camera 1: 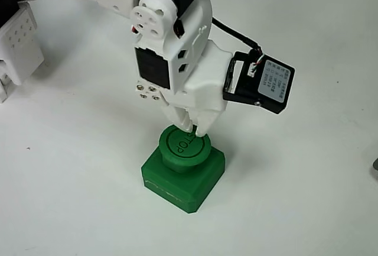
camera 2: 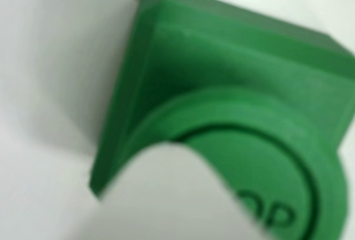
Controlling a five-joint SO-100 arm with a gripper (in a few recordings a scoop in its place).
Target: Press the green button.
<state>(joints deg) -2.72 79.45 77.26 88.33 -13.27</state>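
While its fingers sit together, the end effector [camera 1: 195, 130] touches the green button [camera 1: 184, 145] — directly beneath.

The overhead view looks down at a slant on the white table [camera 1: 71, 197], from some way above the green button [camera 1: 183, 167], and takes in the button whole. The wrist view sits very near the same green button [camera 2: 233, 112], looks down along a white fingertip [camera 2: 172, 195], and is blurred. Both views share the button's cap and square base.
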